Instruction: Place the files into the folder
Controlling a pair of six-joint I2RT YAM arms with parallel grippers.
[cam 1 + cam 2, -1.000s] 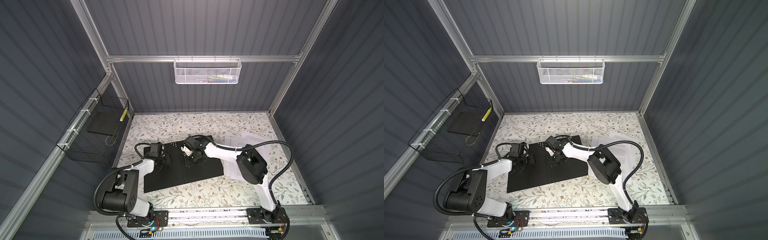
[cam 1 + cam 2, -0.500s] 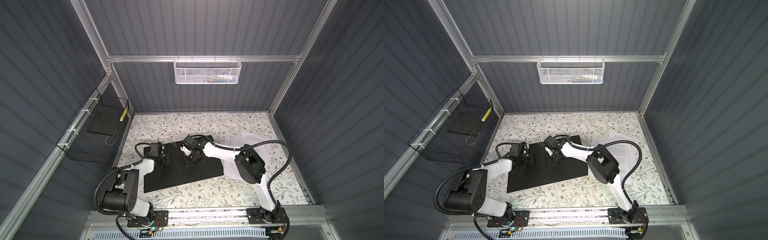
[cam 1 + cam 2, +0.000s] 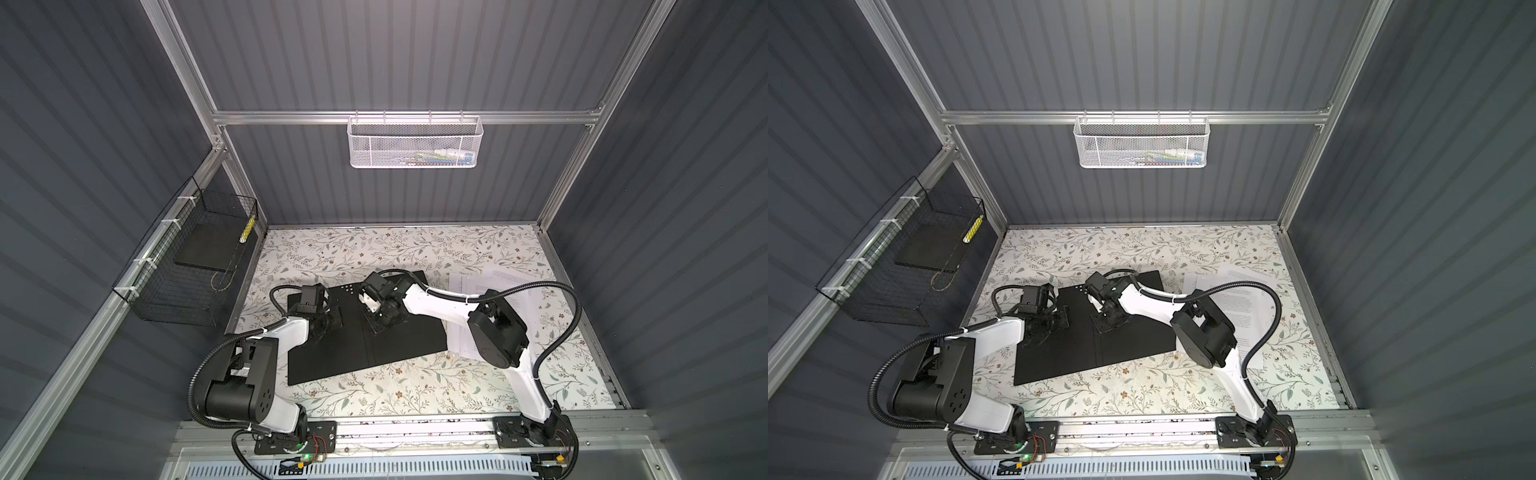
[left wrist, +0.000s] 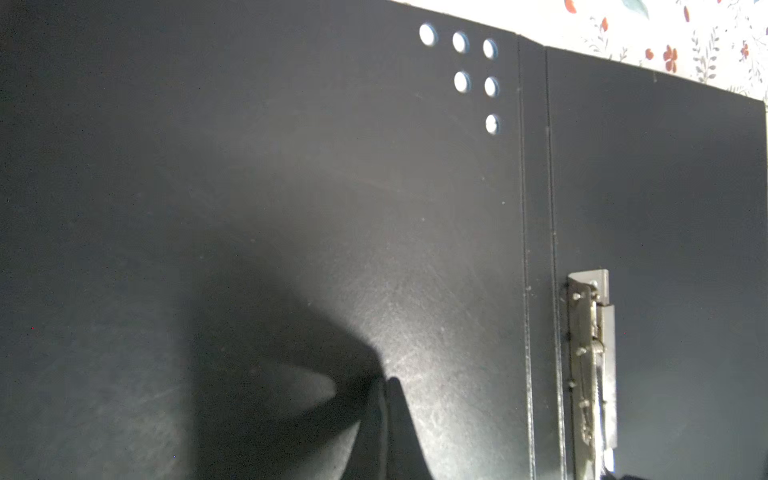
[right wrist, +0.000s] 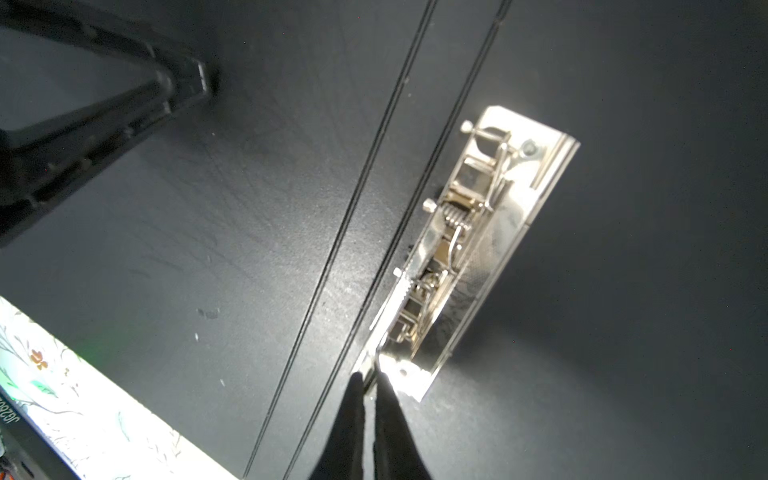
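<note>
The folder (image 3: pixel 332 357) (image 3: pixel 1067 353) lies open in the middle of the table, black inside up, with its metal clip (image 5: pixel 469 249) (image 4: pixel 590 353) beside the spine. My left gripper (image 3: pixel 332 322) (image 4: pixel 384 380) is shut, its tips resting on the folder's left flap (image 4: pixel 291 166). My right gripper (image 3: pixel 377 328) (image 5: pixel 368 380) reaches across to the spine and is shut on the thin end of the clip's lever. The files (image 3: pixel 511 286) (image 3: pixel 1246 291), white printed sheets, lie on the table to the right of the folder, partly under the right arm.
A white mesh basket (image 3: pixel 415 143) hangs on the back wall. A black wire basket (image 3: pixel 187 266) on the left wall holds a plain black slab (image 3: pixel 205 249). The flowered table top (image 3: pixel 415 386) shows in front of the folder.
The right arm's elbow has shifted slightly to the left, with its gripper still at the clip. The left arm has not moved.
</note>
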